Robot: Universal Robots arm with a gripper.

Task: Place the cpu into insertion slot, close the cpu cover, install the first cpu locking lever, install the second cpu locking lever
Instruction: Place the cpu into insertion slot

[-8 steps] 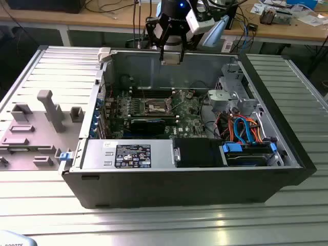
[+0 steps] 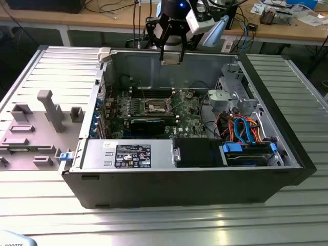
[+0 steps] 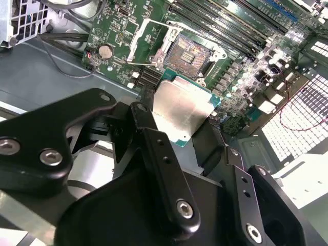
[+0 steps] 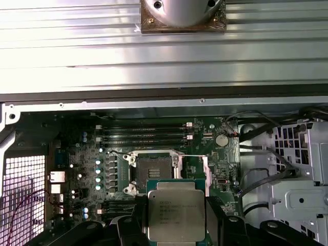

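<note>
Gripping the cpu point(image 4: 176, 212) by two opposite edges, the gripper point(image 2: 170, 55) has its fingers closed on it, holding it flat above the case, over the open slot point(image 4: 154, 171) mid-board, likely so it seats squarely.

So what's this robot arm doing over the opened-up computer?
A single robot arm is fitting a processor. Its gripper is shut on the cpu, a flat square chip with a silver top, and holds it in the air above the green board inside the open computer case. The insertion slot below is empty, and the cpu cover is swung open beside it. Nothing has been seated or closed yet.
</note>
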